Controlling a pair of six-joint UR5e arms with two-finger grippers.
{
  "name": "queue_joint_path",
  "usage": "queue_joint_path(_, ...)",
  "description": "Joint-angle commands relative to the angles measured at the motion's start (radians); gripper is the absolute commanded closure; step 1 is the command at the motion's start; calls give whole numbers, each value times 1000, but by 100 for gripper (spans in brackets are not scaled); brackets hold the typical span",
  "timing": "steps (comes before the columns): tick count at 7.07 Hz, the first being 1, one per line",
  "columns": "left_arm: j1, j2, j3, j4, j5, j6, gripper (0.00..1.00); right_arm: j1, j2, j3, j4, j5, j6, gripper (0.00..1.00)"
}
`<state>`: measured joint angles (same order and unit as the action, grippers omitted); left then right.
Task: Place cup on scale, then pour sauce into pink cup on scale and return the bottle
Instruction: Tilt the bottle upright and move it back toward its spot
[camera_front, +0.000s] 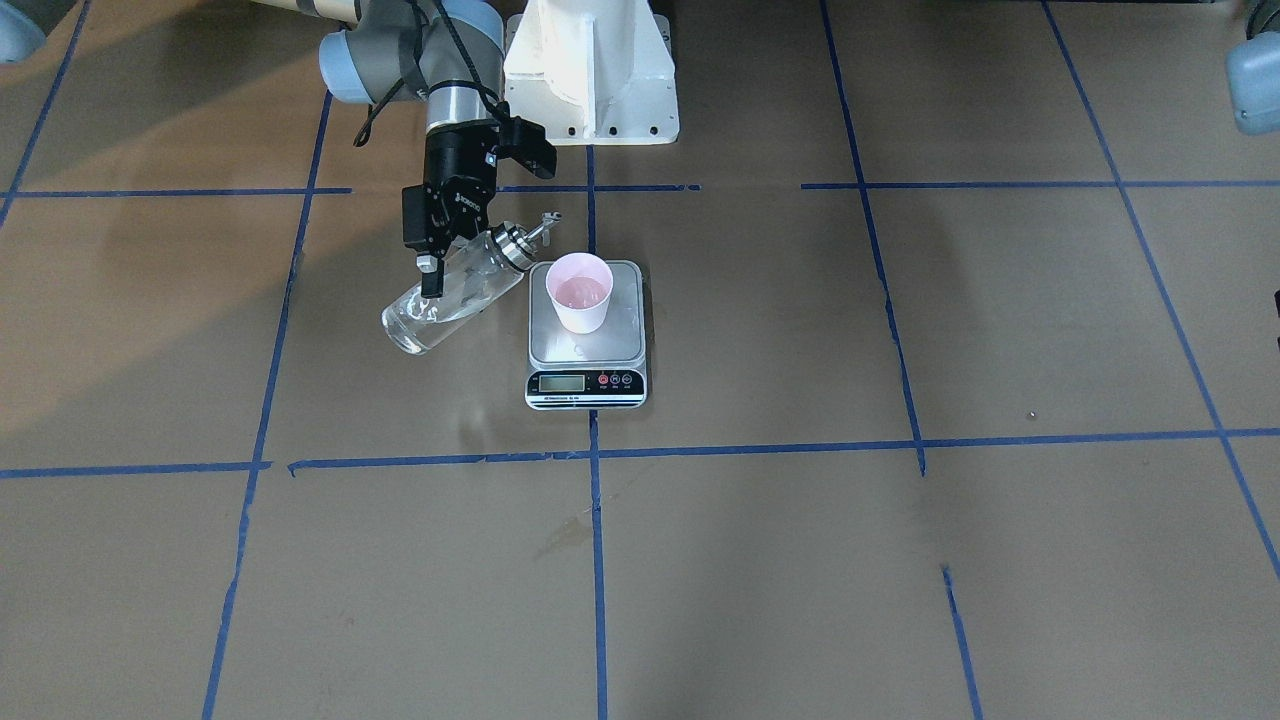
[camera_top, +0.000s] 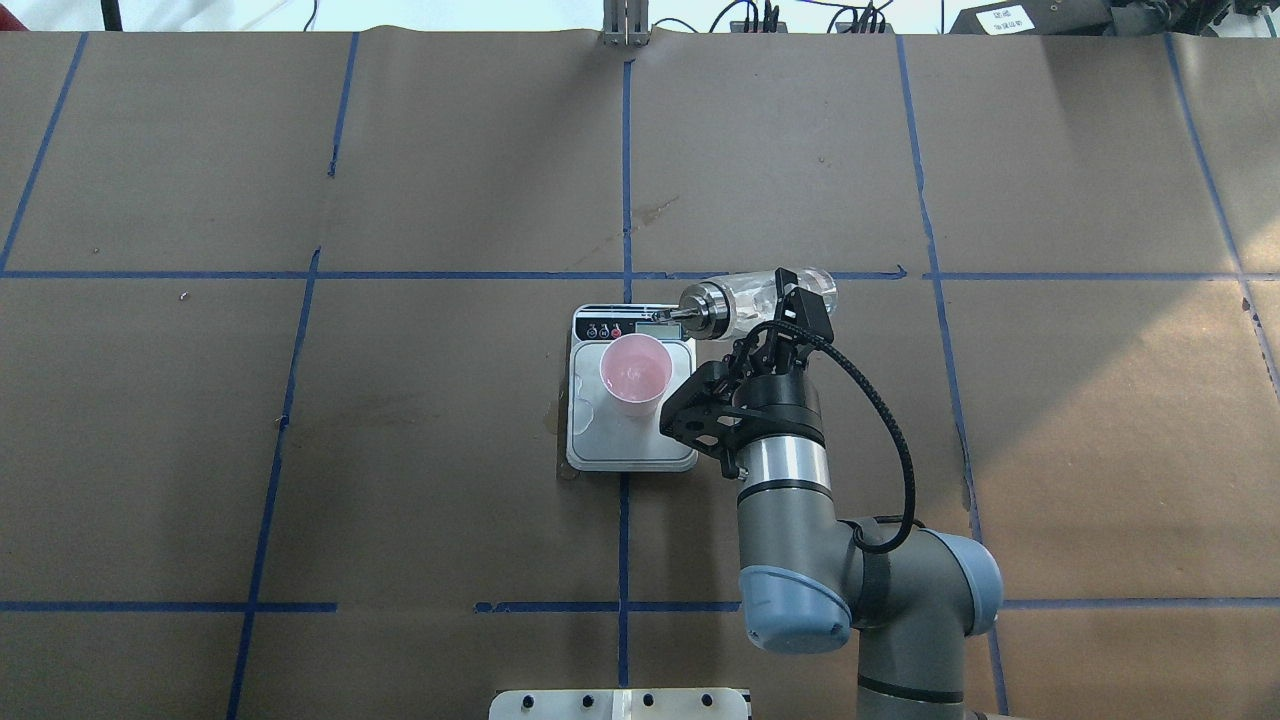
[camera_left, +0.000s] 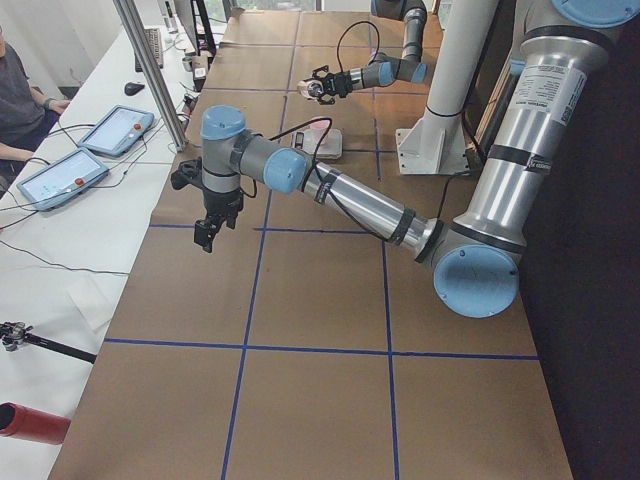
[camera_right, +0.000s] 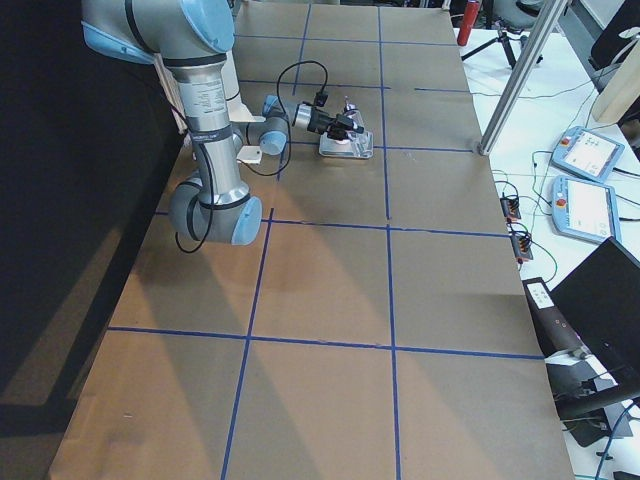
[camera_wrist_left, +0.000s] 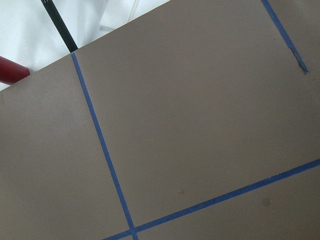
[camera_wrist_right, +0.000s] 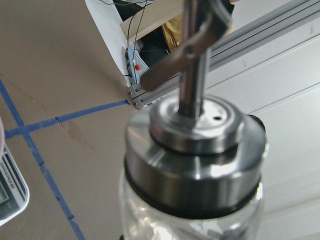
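The pink cup (camera_front: 580, 291) stands upright on the steel plate of the scale (camera_front: 560, 346), also in the overhead view: cup (camera_top: 635, 372), scale (camera_top: 640, 447). My right gripper (camera_front: 440, 285) is shut on the clear glass bottle (camera_front: 455, 297) and holds it tilted well over beside the scale, above the table. Its silver cap (camera_top: 705, 306) and spout (camera_front: 546, 222) point toward the cup, the tip near the rim. I see no stream. The sauce hardly shows. The right wrist view shows the cap (camera_wrist_right: 195, 150) close up. My left gripper (camera_left: 207, 235) hangs far off; it is open.
The robot's white pedestal (camera_front: 590, 70) stands behind the scale. Blue tape lines (camera_front: 596, 560) grid the brown table. Tablets (camera_left: 115, 130) and a seated person (camera_left: 15, 90) are beyond the table's far edge, and a red cylinder (camera_left: 30, 422) lies off its corner.
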<state>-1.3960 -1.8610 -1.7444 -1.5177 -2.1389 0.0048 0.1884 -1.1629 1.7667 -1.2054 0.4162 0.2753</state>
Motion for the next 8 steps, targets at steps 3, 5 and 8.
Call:
queue_joint_path(3,-9,0,-26,5,-41,-3,0,54,-134,129,37,146,273,100)
queue_joint_path(5,-9,5,-53,10,-41,-6,0,75,-254,164,190,225,457,100)
queue_joint_path(8,-14,5,-81,8,-41,-40,0,108,-346,158,285,307,729,100)
